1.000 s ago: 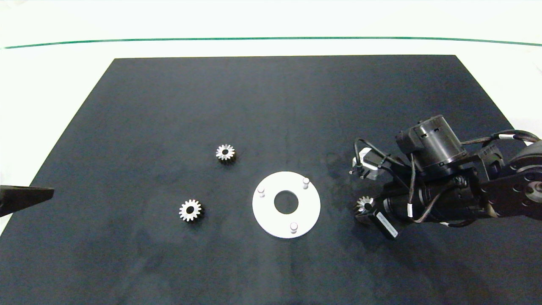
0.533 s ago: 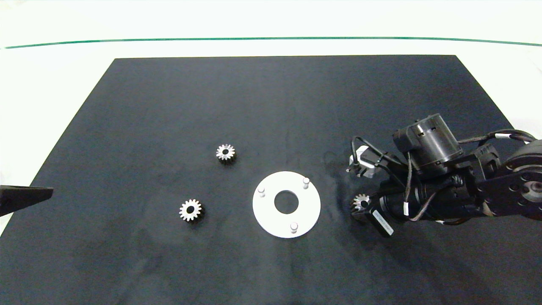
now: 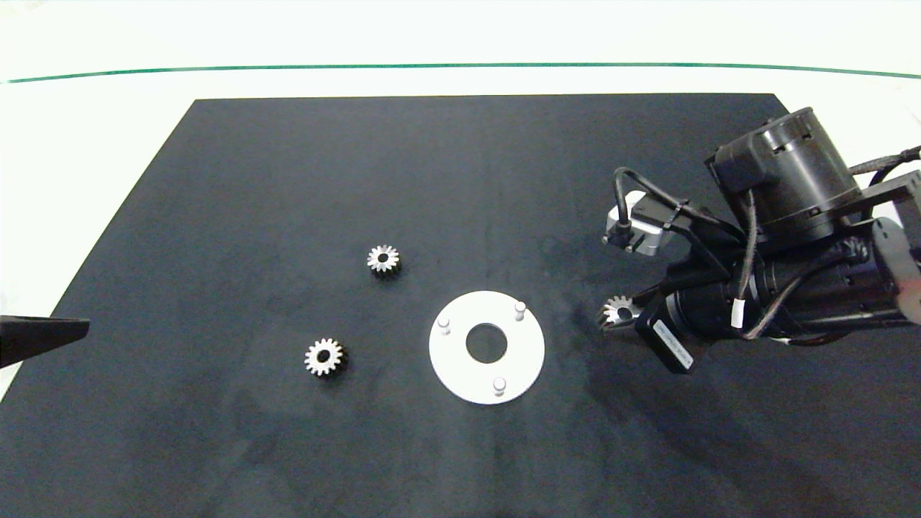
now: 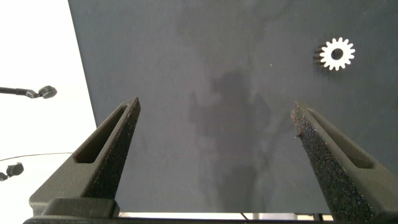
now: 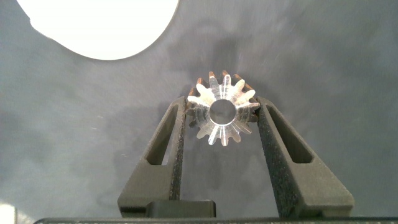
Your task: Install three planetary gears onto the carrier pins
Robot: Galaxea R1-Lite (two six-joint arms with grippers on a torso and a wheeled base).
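Head view: matte black mat [image 3: 288, 180] over a white surface [image 3: 108, 122]; flat white round disc [image 3: 460, 370] with a large centre hole and three short upright carrier pins [image 3: 519, 309] in a triangle, all bare. Three small silvery toothed planetary gears: two lying flat on the mat [image 3: 383, 259], [image 3: 324, 357], left of the disc; third gear [image 3: 617, 312] just right of the disc, pinched in the right claw [image 3: 624, 318]. Left wrist view: left claw [image 4: 214, 124] spread wide, rough dark fingers, near the mat's left edge. Right wrist view: gear [image 5: 221, 115] clamped between textured fingers [image 5: 177, 130], round bore facing the camera.
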